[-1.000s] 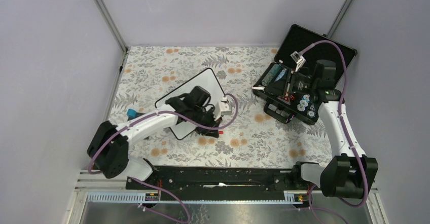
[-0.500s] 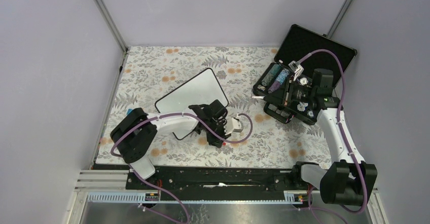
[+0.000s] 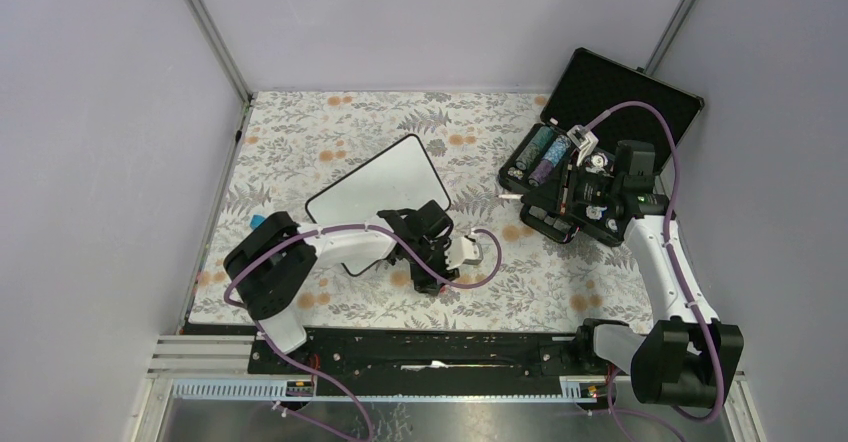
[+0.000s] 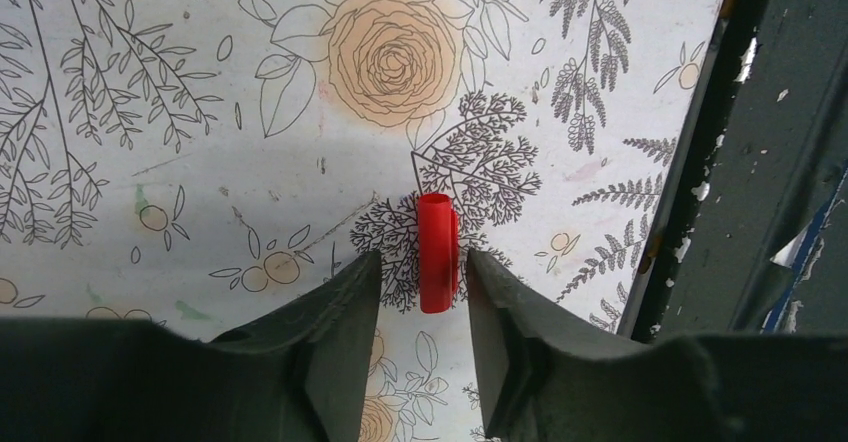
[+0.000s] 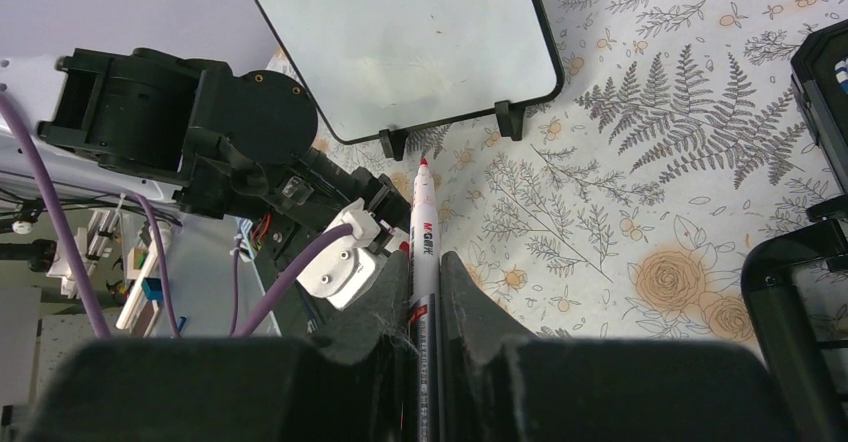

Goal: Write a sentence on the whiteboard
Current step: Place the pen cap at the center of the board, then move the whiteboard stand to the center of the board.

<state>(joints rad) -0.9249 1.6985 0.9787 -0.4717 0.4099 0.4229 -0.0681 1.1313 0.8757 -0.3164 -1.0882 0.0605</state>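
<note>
Right gripper (image 5: 423, 267) is clamped on the marker (image 5: 421, 224), red tip bared. The whiteboard (image 5: 400, 42) lies blank ahead of that tip, well apart. Left gripper (image 4: 421, 260), part open, straddles the cap (image 4: 438, 247) without evident grip. Advised: light, steady tip pressure, since the whiteboard may slide. Case (image 3: 610, 77) beneath the right gripper stands open, holding teal and purple cylinders (image 3: 531, 148).

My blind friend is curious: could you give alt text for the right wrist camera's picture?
The right gripper clamps a white marker with a bare red tip, aimed at a whiteboard on a floral cloth, no writing visible on it. The left arm fills the left side.
</note>
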